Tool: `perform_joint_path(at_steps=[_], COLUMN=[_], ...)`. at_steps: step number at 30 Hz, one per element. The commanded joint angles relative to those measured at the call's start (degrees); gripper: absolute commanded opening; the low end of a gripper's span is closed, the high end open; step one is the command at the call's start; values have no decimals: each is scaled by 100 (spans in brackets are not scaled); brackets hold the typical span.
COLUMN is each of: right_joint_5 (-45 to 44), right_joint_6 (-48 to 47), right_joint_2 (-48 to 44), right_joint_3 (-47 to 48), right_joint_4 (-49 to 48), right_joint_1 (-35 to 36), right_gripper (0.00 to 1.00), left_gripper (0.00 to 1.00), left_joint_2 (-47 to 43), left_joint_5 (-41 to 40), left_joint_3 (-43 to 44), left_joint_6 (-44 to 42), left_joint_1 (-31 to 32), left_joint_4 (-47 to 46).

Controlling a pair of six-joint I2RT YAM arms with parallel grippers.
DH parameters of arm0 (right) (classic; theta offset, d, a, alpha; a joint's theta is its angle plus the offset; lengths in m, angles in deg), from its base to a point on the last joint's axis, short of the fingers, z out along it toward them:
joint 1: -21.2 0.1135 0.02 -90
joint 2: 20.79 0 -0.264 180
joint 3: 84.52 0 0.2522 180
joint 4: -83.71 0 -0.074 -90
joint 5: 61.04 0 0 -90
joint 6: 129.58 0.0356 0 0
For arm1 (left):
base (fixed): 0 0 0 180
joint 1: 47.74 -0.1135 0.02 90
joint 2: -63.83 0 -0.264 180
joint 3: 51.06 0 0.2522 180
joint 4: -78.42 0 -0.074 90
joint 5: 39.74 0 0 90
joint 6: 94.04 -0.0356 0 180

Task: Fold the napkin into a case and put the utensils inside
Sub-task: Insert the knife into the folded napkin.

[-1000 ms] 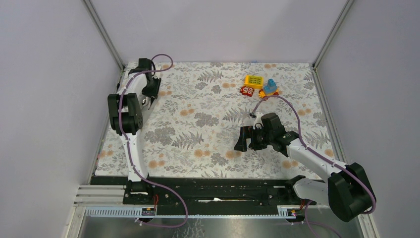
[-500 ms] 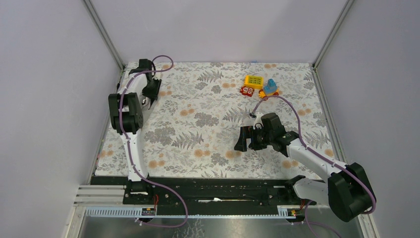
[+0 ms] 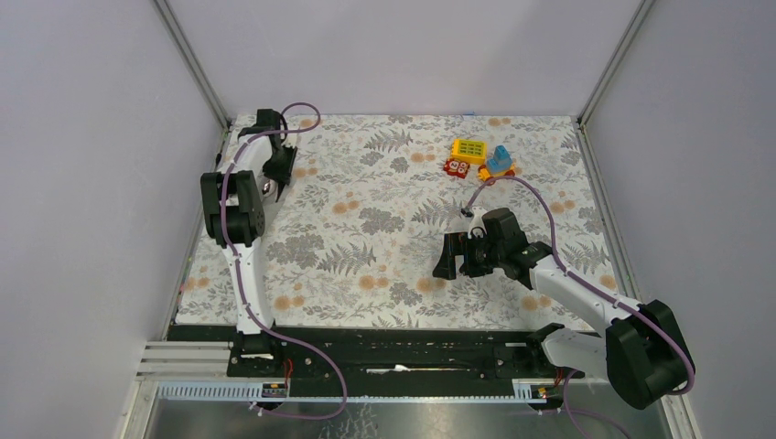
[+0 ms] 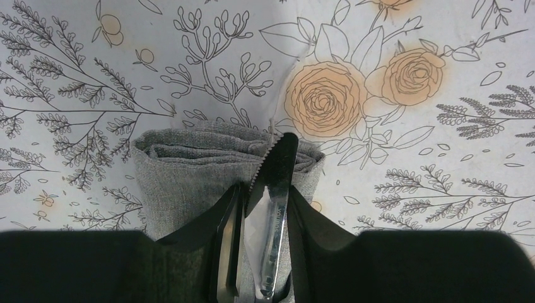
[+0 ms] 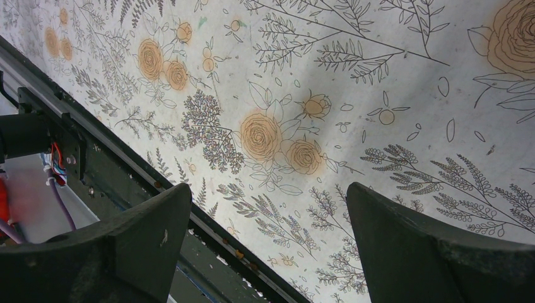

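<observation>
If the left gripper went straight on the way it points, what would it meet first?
Probably the folded napkin, lying right ahead under the knife between its jaws; depth is hard to judge.

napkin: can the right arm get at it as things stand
Probably not. The napkin lies at the far left corner of the table under the left claw, a knife between its fingers, while the right claw hangs open well across it.
</observation>
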Motion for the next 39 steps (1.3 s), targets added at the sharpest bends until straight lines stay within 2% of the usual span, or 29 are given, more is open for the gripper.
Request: perform_joint_path(at_steps=[1,12,23,27,33,37,39], right_joint_5=[101,142,168,294,568,98,25], right_joint_6=[-18,-16,-5,176,1395,2137,2644], right_joint_2=[-27,-32,-24,113,1218,2564,3280], right_joint_3=[11,-11,-22,-93,26,744,1185], right_joint_4=[-132,-167,-213,-558,-2258,-3310,-3917], right_joint_1=[27,21,26,23,317,921,1141], right_gripper=[100,100,100,100,97,93,87], left_gripper=[29,24,24,23,22,21,21], left_joint_2=[-445,-856,-1090,-1148,-1219,-1378,-1484], left_joint_5=[1,-118,-242,-191,62,189,136], left_joint_3=[-44,-605,-1145,-1362,-1438,-1671,-1848], left_joint_6=[-5,-142,-119,-56,56,273,429], left_joint_1=[-53,-51,-30,-21,-6,37,43], left_joint_4=[-35,-102,-113,-205,-216,-357,-456])
